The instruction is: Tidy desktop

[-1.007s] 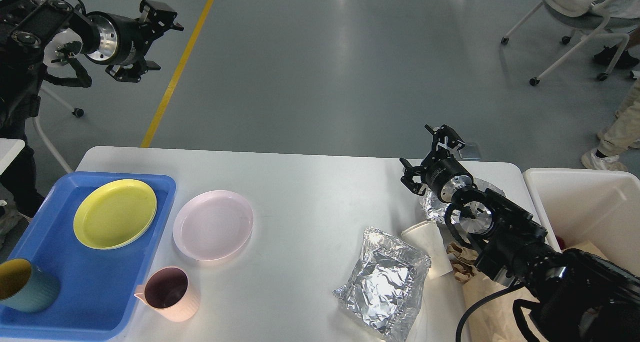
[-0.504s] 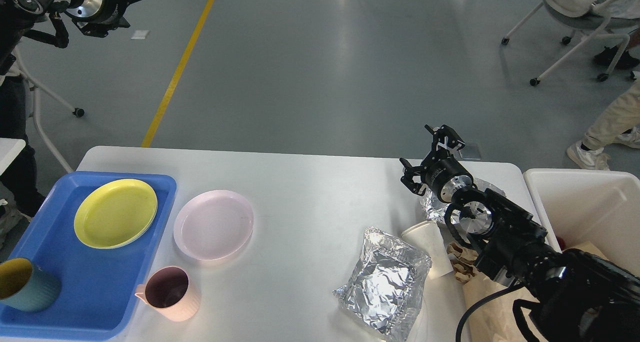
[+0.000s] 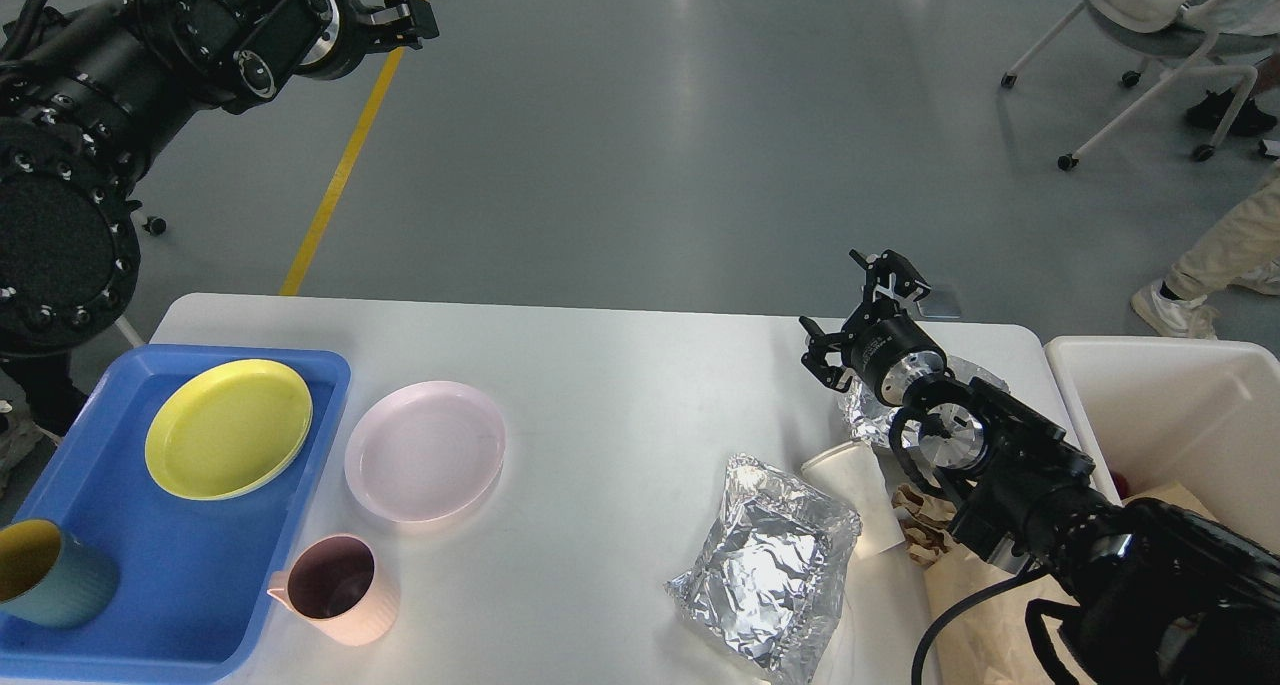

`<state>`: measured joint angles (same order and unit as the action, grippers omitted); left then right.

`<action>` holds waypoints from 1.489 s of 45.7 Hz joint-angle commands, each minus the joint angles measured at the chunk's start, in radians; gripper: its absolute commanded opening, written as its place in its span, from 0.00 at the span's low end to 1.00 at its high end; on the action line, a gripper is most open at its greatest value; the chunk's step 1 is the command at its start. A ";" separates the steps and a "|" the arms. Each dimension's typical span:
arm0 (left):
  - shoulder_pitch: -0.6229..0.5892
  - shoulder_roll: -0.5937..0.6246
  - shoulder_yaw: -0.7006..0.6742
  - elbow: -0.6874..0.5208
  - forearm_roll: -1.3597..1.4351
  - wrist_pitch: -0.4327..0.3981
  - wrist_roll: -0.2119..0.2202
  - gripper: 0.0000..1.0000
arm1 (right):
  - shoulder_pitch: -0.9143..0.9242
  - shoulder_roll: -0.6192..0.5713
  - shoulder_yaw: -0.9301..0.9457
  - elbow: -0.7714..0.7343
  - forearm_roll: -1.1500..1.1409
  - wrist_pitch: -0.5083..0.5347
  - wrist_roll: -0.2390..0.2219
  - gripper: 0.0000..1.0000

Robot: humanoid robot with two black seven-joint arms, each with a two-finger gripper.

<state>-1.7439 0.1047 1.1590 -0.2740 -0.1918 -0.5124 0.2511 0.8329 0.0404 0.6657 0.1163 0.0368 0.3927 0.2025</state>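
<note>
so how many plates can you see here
2. A yellow plate lies in the blue tray at the left; a pink plate sits on the desktop just right of the tray. None seem hidden.

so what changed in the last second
Only the left arm moved: it swung so its hand now sits further right, above the floor's yellow line, holding nothing. The right hand, plates, cups, foil and tray stayed put.

Looks like a robotics lab or test hall: big grey glossy floor (image 3: 650, 145) with a yellow line (image 3: 345, 160), wheeled office chairs (image 3: 1150, 35), white bench (image 3: 600, 365) out in the open.
</note>
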 commanded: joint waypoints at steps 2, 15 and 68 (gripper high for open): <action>-0.092 0.010 0.024 -0.125 0.005 -0.003 -0.009 0.96 | 0.000 0.001 0.000 0.000 0.000 0.000 0.002 1.00; -0.265 0.016 0.126 -0.448 0.020 0.048 -0.013 0.94 | 0.000 -0.001 0.000 0.000 0.000 0.000 0.000 1.00; -0.318 -0.051 0.096 -1.087 -0.028 0.207 -0.009 0.90 | 0.000 -0.001 0.000 0.000 0.000 0.000 0.002 1.00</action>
<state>-2.0860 0.0500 1.2544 -1.3428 -0.2103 -0.3084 0.2410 0.8329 0.0400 0.6657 0.1163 0.0368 0.3927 0.2025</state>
